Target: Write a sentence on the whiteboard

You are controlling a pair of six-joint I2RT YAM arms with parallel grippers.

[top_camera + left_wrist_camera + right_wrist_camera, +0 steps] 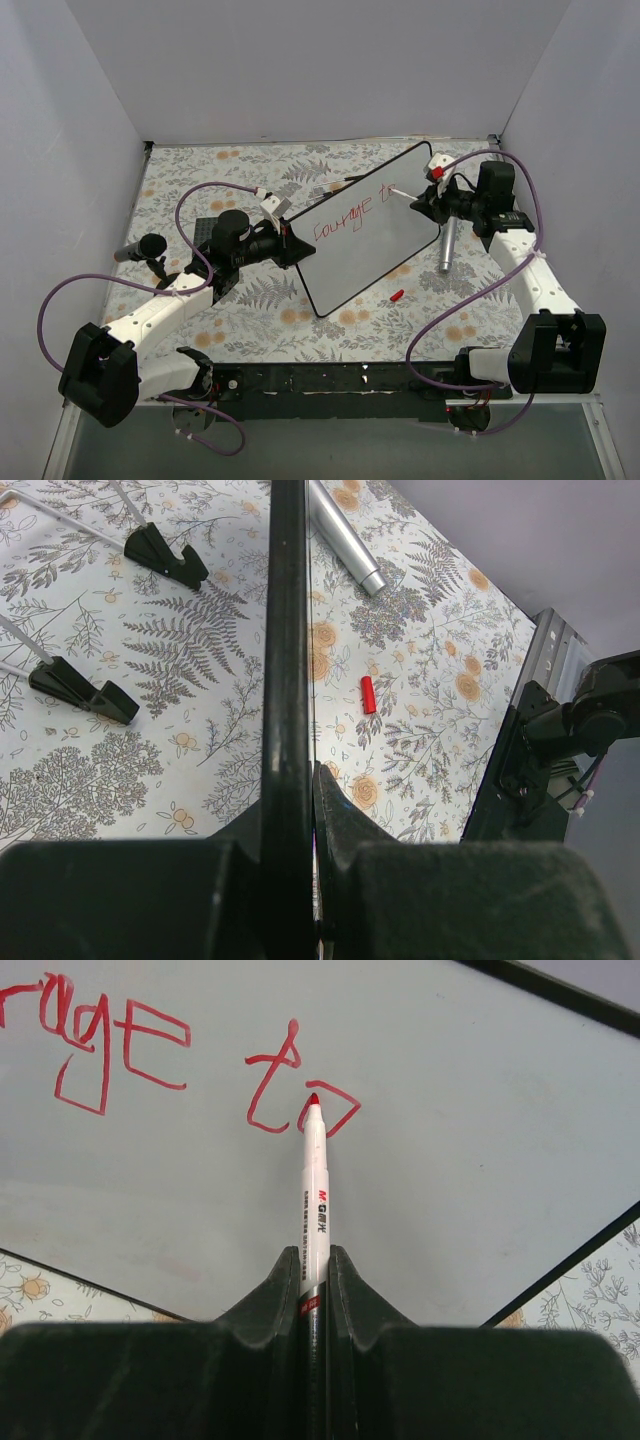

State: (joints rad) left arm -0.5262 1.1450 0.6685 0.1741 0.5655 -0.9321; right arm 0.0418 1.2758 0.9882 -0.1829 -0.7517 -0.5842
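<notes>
The whiteboard [372, 232] lies tilted in the middle of the table. The sentence [350, 216] on it reads "courage to" in red, one slanted line; in the right wrist view the end "age to" [200, 1055] shows. My left gripper [288, 243] is shut on the whiteboard's black left edge [286, 660]. My right gripper [424, 203] is shut on a white marker [315, 1190]. The marker's red tip [313, 1099] sits at the "o" of "to", touching or just over the board surface [450, 1140].
A red marker cap [397, 295] lies on the floral tablecloth below the board and shows in the left wrist view [367, 694]. A silver cylinder [446, 246] lies right of the board. A black cylinder [140, 249] lies at the left. Board feet [82, 687] show underneath.
</notes>
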